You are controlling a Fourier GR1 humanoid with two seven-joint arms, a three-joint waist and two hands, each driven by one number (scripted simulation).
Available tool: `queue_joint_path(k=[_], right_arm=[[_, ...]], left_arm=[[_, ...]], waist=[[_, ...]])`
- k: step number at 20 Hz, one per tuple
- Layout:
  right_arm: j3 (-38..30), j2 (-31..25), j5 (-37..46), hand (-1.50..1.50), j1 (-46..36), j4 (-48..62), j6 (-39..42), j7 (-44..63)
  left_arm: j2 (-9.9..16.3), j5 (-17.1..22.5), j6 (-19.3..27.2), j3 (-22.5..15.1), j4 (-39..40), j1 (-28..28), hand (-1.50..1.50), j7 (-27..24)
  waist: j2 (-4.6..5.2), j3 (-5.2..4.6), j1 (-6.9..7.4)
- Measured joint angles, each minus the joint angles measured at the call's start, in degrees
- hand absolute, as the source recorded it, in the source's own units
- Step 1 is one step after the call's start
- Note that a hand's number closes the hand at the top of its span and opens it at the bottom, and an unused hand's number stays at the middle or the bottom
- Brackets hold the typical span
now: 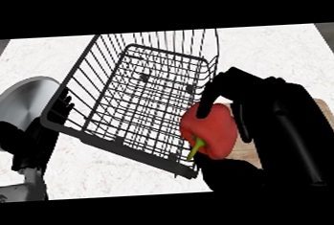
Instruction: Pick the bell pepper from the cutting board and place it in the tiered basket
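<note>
In the head view the right hand (269, 114) had its fingers and thumb curled round the red bell pepper (210, 130), holding it up just beside the near right rim of the tiered basket (126, 88), above the cutting board (329, 120) at the worktop's (265, 47) right edge. The left hand (23, 141) rested near the left edge by a steel pan (21, 105), though I could not tell how its fingers stood. To my eye the pepper sat level with the wire rim, so it might catch there and tip the basket or slip out.
</note>
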Motion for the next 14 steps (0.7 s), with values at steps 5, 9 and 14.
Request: queue_joint_path(k=[5,9,14], right_arm=[[3.0,3.8,2.1,1.5,-7.3,8.9,-2.8,2.8],[3.6,4.9,1.9,1.5,-10.2,16.8,-5.9,3.2],[5.1,5.3,2.2,1.5,-10.0,21.7,-9.4,3.0]], left_arm=[[-0.3,-0.1,-0.3,0.5,0.4,-0.8,0.0,0.0],[-0.5,0.0,-0.5,0.7,-0.4,-1.2,0.0,1.6],[-1.4,-1.1,-0.5,0.6,0.0,-0.2,0.0,0.4]], waist=[[0.02,0.03,-0.02],[0.09,0.07,0.06],[0.1,0.1,-0.13]])
